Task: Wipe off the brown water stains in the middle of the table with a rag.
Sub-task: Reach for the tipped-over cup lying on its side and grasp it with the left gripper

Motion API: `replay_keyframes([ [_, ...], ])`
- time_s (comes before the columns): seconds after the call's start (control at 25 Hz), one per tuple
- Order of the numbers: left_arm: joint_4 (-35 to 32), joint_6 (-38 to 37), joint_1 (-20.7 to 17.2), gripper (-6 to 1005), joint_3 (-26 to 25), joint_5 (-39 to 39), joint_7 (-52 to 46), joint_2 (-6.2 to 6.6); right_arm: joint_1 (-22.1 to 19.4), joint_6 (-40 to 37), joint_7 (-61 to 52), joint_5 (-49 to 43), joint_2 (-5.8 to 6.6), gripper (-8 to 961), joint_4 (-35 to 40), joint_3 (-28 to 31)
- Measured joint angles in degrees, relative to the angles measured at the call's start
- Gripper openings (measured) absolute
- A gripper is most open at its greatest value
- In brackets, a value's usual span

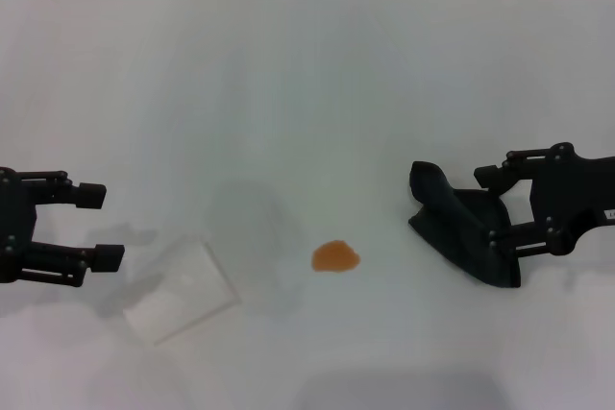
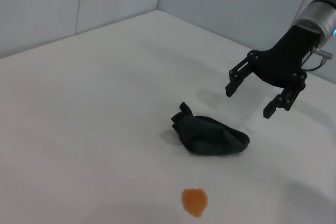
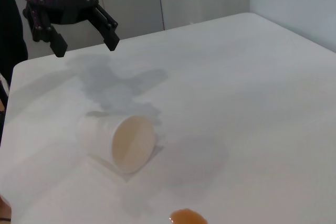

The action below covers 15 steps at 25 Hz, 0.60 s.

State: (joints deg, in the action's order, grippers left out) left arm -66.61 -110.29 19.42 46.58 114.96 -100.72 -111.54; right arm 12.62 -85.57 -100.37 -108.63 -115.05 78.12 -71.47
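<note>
Above the right-hand part of the table [image 1: 307, 64], the right gripper [image 1: 492, 206] hangs with its fingers spread wide, nothing held between them; seen from the left wrist camera it [image 2: 256, 100] floats clear of the surface, its fingers pointing down. Just beneath and beside those spread fingers lies the rag [image 1: 461, 223], a dark crumpled heap with one corner poking up; in the head view the gripper overlaps its outer edge, while the left wrist view shows the rag [image 2: 210, 136] resting on the white top with the gripper raised above and behind it, apart from the cloth. Toward the middle of the table from the rag sits the brown water stains [image 1: 335, 256], one small orange-brown oval blot, near the cloth but not touching it. Further toward the robot's left, a pale translucent cup [image 1: 183, 290] lies tipped on its side, its orange-tinted inside [image 3: 132, 142] open to the right wrist camera. Out at the far left edge, the left gripper [image 1: 104, 226] hovers with fingers also parted, empty, well apart from stain and rag.
</note>
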Motion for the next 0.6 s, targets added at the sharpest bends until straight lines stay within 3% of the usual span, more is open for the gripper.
replay_keyframes([
  [0.6,-0.01,-0.03,0.19,880,0.06,1.37,-0.49,-0.05,-0.06,0.16,-0.24,0.05,-0.09,765,-0.16,-0.51],
])
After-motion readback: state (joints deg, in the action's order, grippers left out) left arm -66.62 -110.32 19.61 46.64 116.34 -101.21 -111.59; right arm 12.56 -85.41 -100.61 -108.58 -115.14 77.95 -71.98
